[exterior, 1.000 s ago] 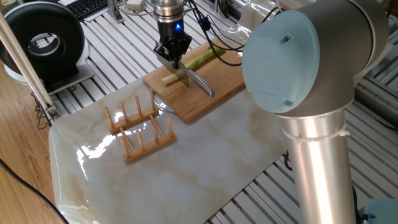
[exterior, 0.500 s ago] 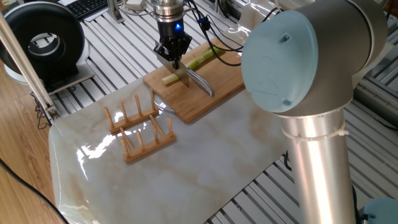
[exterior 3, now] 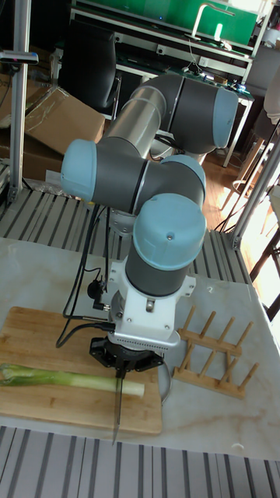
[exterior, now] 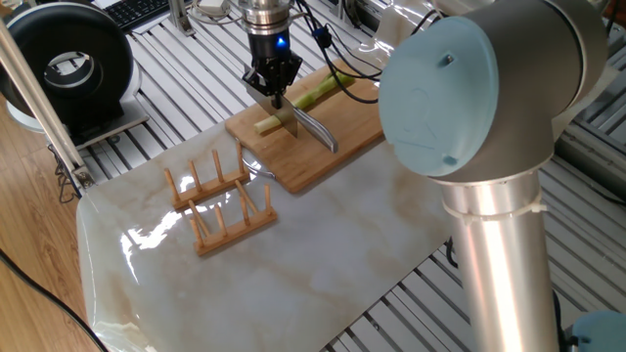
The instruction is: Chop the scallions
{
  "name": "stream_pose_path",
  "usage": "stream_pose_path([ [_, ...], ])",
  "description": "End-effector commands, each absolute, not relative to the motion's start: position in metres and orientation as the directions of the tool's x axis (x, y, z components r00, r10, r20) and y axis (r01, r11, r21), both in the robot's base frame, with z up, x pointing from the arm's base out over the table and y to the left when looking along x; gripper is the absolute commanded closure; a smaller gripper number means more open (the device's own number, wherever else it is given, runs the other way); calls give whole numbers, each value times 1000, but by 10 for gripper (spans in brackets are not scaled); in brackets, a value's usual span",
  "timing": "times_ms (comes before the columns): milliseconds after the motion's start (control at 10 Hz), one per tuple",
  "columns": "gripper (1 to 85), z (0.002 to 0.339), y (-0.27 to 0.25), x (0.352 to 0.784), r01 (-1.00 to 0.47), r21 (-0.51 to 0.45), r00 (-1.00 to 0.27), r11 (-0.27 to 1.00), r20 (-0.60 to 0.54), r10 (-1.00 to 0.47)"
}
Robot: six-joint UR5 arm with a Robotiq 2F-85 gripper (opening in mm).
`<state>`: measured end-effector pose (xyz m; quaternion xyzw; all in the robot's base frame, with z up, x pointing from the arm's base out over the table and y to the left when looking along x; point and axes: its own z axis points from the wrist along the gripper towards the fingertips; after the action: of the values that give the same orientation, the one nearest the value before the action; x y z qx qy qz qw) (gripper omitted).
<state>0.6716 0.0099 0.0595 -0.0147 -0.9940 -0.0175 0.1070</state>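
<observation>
We see the black two-finger gripper closed on the silver metal knife; its blade crosses the long pale-green scallion stalk, lying lengthwise on the bamboo cutting board, near its whitish end.

Your scallions: one whole pale-green stalk, whitish end, flat lengthwise on the wooden cutting board.

The cutting board is pale, matt wood with visible grain, as is the slatted rack at its 8 o'clock. The knife blade is bright polished metal. The tabletop looks like glossy marble-patterned stone. The arm wears smooth grey metal and matt blue plastic caps.
</observation>
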Motion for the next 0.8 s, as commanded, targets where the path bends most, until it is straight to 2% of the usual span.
stream_pose_path([
  [0,847,68,15,670,40,41,-975,998,222,30],
  [400,847,51,14,682,45,27,-988,999,151,40],
  [700,847,63,8,694,6,30,-997,1000,76,4],
])
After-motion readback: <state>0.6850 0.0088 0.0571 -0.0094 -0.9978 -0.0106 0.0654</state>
